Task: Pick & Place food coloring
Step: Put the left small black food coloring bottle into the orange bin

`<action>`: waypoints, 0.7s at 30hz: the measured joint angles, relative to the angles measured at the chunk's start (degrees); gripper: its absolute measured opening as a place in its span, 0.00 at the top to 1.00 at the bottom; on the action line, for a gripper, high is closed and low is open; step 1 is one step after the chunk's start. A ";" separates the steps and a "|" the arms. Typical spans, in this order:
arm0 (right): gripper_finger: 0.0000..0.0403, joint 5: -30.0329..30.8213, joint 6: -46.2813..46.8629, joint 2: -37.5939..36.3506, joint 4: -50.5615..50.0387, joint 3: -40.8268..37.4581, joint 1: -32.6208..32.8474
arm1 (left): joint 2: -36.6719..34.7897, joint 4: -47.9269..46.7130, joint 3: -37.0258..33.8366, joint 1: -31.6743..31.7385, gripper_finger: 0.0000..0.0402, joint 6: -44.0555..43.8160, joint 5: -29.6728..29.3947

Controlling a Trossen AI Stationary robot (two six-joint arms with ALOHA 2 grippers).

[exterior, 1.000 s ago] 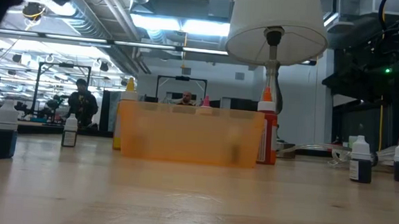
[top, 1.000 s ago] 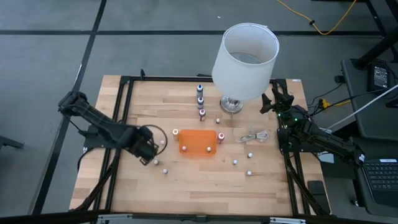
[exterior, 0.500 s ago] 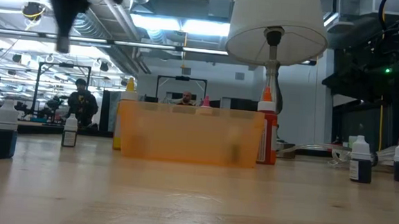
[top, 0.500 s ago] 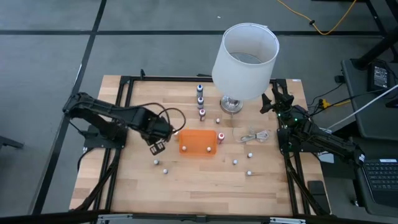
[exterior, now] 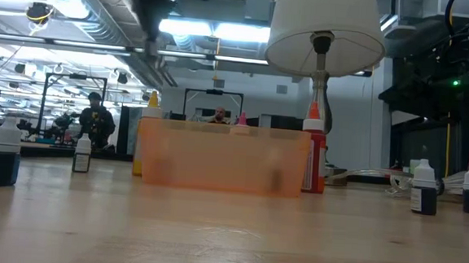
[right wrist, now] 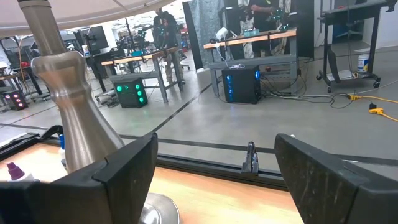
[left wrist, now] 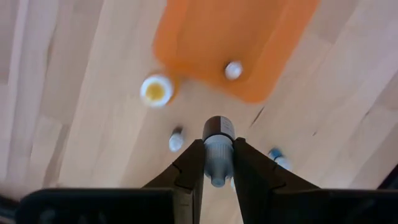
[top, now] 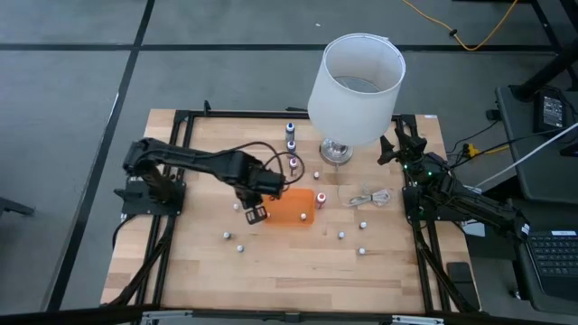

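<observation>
My left gripper (top: 256,213) hangs over the table just beside the left end of the orange tray (top: 289,206) and is shut on a small food coloring bottle (left wrist: 217,134). Two bottles stand in the tray, and a yellow one (left wrist: 155,90) stands by its edge. Other bottles stand on the table: a row (top: 291,146) at the far side, a red one (top: 321,199) at the tray's right end, and several (top: 240,246) toward the near side. My right gripper (right wrist: 214,174) is open and empty at the far right, by the lamp base (top: 336,152). My left gripper pinches the bottle's pale upper part (left wrist: 217,163) between its two fingers (left wrist: 191,163). The fingers come from above, pointing down. The bottle's dark end (left wrist: 218,127) points away from the gripper toward the table. The bottle is lifted clear.
A lamp with a tall white shade (top: 357,77) stands at the far side, right of centre. A coiled white cable (top: 370,197) lies right of the tray. In the low view the tray (exterior: 221,155) is flanked by bottles (exterior: 1,154) (exterior: 423,188). People stand in the room behind.
My left gripper has travelled from the table's left side toward the right edge, up to the left end of the orange tray. It stays raised above the table. My right arm has kept still.
</observation>
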 joint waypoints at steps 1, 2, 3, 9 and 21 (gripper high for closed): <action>0.20 0.00 -0.01 -0.01 0.00 0.00 0.00 | 1.21 0.28 1.36 0.02 0.84 0.54 0.00; 0.20 0.00 0.00 0.00 -0.01 0.00 0.01 | 2.38 0.36 2.56 0.05 0.84 1.00 0.00; 0.20 0.00 0.00 -0.01 -0.01 0.01 -0.01 | 3.46 0.34 3.56 0.09 0.84 1.43 0.04; 0.20 0.00 0.00 0.01 0.01 0.00 0.00 | 9.43 0.94 7.57 0.13 0.84 3.46 0.95; 0.20 0.01 0.00 0.00 0.01 0.00 0.01 | 18.42 7.06 7.77 -0.83 0.84 4.50 0.85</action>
